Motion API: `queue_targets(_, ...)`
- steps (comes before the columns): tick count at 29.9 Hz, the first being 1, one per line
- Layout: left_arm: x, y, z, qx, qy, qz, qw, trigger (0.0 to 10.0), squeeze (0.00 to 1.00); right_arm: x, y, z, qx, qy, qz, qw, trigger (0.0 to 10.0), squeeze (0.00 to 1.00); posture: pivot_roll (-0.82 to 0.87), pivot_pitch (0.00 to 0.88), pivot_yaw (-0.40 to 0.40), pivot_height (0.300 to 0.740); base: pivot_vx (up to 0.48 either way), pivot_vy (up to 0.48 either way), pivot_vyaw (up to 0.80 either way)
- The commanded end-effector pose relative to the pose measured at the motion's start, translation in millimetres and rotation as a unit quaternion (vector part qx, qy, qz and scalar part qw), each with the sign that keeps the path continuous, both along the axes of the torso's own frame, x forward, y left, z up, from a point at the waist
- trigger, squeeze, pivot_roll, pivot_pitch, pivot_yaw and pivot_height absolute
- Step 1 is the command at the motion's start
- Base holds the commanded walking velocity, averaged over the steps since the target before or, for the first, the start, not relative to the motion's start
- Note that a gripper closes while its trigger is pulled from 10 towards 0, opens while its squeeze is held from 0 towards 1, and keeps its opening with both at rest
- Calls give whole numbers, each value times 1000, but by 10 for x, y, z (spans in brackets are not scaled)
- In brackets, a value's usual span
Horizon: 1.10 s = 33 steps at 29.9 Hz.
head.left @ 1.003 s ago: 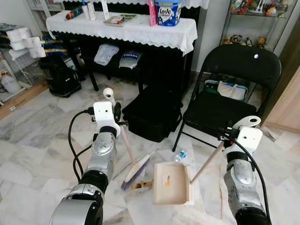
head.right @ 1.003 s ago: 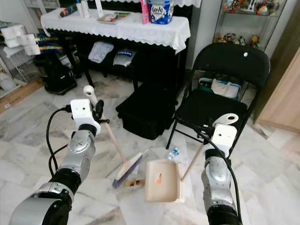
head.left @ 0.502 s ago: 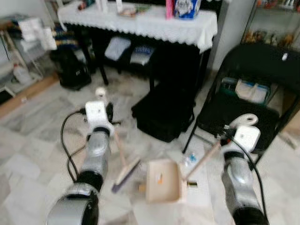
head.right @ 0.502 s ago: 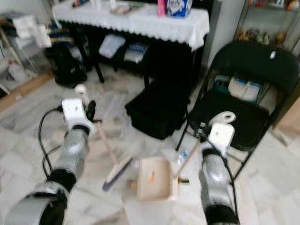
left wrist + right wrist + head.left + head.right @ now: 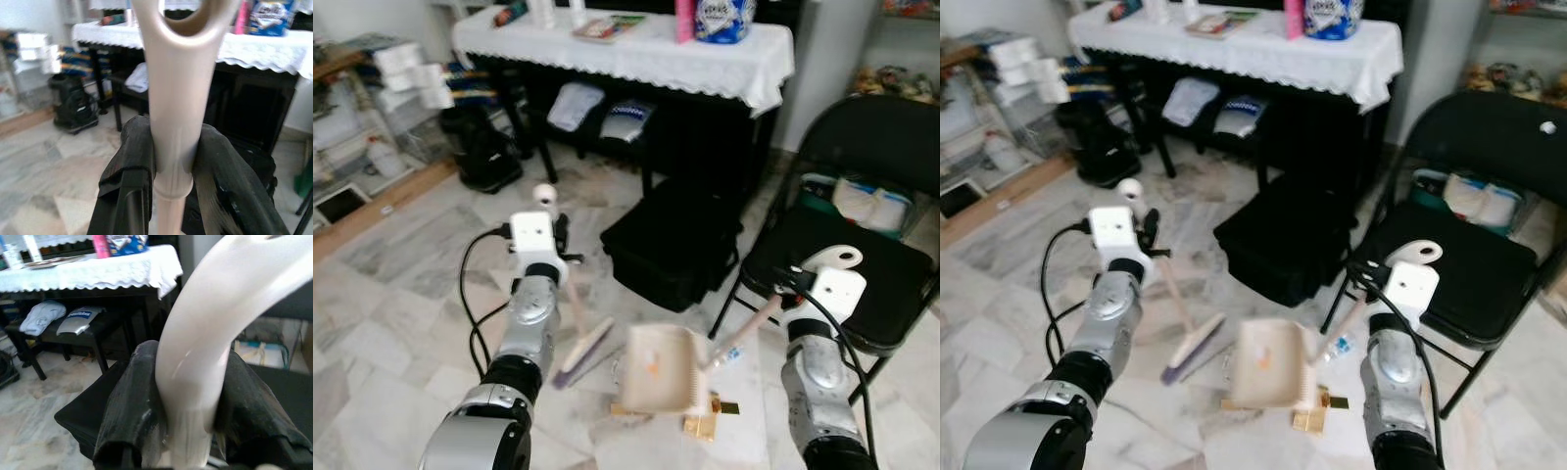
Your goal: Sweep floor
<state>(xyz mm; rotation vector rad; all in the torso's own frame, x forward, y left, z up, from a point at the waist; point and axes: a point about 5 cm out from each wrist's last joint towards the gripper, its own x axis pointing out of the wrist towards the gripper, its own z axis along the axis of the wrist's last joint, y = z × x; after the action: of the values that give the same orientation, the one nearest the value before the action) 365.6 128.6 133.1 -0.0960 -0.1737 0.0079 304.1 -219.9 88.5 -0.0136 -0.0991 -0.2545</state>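
My left gripper (image 5: 173,161) is clenched on one broom (image 5: 585,342), bristles on the marble floor (image 5: 391,323); my right gripper (image 5: 188,401) is clenched on one dustpan (image 5: 661,369) beside it, near one bottle (image 5: 729,356)

Pale marble tiles (image 5: 382,323) with grey veins are covering the floor. A dark table (image 5: 705,127) is standing against the back wall, a white lace-edged cloth (image 5: 636,54) hanging over it, with bottles and a tub sitting on top. A black bag (image 5: 671,245) is lying on the floor in front of it. A black folding chair (image 5: 862,166) is standing nearby. A wire rack (image 5: 372,108) is holding paper rolls at the other side of the room.
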Motion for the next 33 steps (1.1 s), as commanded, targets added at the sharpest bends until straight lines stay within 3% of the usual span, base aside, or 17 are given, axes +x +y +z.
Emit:
queue_targets(1,17,82,123,3,-31,10,999,10000,0,-24,48,58,-2,-21,6,1000,10000,0,-135,9,73,740,0,0,0)
queue_targets(6,16,96,124,5,-32,13,999,10000,0,-116,-35,7,-11,-12,-8,1000,10000,0,-137,9,74,740,0,0,0)
queue_targets(14,18,159,132,7,-32,20,999,10000,0,-261,-283,35,-69,-8,-50,996,10000,0,-144,41,76,740,0,0,0)
queue_targets(20,17,169,129,7,-31,23,999,10000,0,-331,-446,122,-98,-19,-101,990,10000,0,-144,49,75,740,0,0,0)
queue_targets(23,16,178,130,8,-32,26,999,10000,0,-419,-611,116,-118,-8,-148,982,10000,0,-138,51,73,740,0,0,0)
queue_targets(33,25,277,157,10,-34,37,999,10000,0,-439,-631,70,-121,6,-154,981,10000,0,-121,49,78,740,0,0,0)
